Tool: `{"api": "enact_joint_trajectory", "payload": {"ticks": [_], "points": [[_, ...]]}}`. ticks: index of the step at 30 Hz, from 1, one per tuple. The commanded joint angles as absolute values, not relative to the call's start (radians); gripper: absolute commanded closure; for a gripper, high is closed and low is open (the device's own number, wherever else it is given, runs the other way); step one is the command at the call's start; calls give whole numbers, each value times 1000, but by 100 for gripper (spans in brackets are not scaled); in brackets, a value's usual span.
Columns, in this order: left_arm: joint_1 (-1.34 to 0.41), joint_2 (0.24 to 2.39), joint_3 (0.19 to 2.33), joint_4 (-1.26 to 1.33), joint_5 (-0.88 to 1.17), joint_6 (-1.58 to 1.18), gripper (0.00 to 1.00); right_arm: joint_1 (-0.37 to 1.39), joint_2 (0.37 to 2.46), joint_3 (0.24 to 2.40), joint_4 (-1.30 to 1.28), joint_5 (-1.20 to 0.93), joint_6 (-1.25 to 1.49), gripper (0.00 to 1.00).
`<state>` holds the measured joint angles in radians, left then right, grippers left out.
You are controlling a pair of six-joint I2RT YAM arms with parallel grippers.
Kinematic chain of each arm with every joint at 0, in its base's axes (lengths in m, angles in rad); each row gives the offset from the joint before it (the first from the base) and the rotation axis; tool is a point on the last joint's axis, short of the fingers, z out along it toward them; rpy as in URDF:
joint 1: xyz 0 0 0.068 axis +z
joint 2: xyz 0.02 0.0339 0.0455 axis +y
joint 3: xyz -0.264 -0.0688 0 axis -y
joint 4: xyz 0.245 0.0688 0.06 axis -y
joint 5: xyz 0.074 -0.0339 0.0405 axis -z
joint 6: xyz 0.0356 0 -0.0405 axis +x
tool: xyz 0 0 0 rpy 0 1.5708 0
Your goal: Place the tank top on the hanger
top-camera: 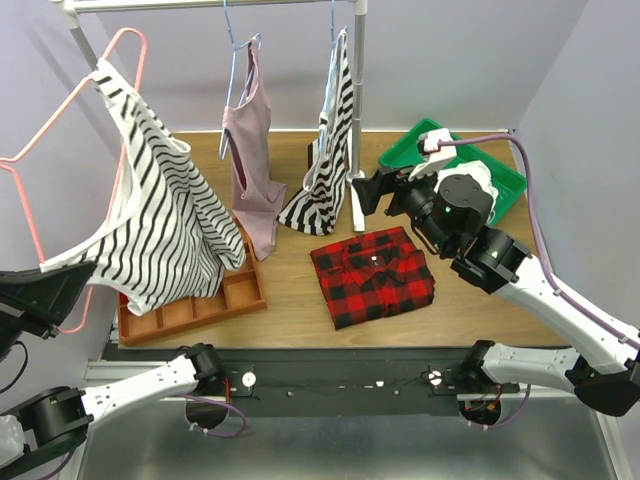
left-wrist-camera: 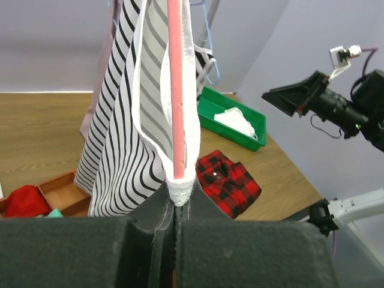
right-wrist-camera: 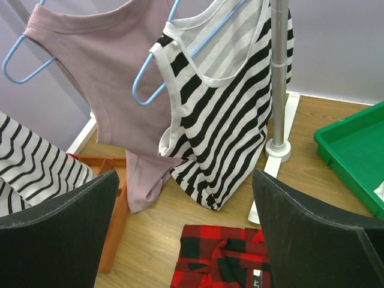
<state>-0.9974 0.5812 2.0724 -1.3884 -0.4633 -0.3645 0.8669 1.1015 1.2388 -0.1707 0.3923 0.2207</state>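
The tank top (top-camera: 150,215), white with thin black stripes, hangs on the pink-red wire hanger (top-camera: 30,218) at the far left, raised above the table. My left gripper (top-camera: 58,292) is shut low on the hanger wire. In the left wrist view the hanger (left-wrist-camera: 175,90) rises straight from my gripper (left-wrist-camera: 174,210), with a white strap of the tank top (left-wrist-camera: 120,156) bunched round the wire just above the pads. My right gripper (top-camera: 375,192) is open and holds nothing, hovering above the table right of centre. In the right wrist view my right gripper (right-wrist-camera: 186,240) faces the rack.
A mauve top (top-camera: 250,150) and a bold-striped top (top-camera: 330,150) hang on light blue hangers from the rack, whose pole (top-camera: 358,120) stands mid-table. A folded red plaid shirt (top-camera: 372,275) lies in front. An orange tray (top-camera: 225,295) sits left, a green bin (top-camera: 500,185) at the right.
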Motion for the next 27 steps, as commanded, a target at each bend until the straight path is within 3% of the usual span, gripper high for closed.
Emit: {"api": "enact_joint_trajectory", "payload": {"ticks": [1, 10, 27], "points": [[-1003, 590, 2057, -1520, -606, -416, 100, 868, 1109, 1262, -155, 403, 232, 1], [-1003, 698, 1981, -1520, -845, -411, 100, 868, 1094, 1253, -169, 411, 230, 1], [-1017, 894, 1804, -1483, -960, -397, 100, 868, 1074, 1241, -190, 382, 247, 1]]}}
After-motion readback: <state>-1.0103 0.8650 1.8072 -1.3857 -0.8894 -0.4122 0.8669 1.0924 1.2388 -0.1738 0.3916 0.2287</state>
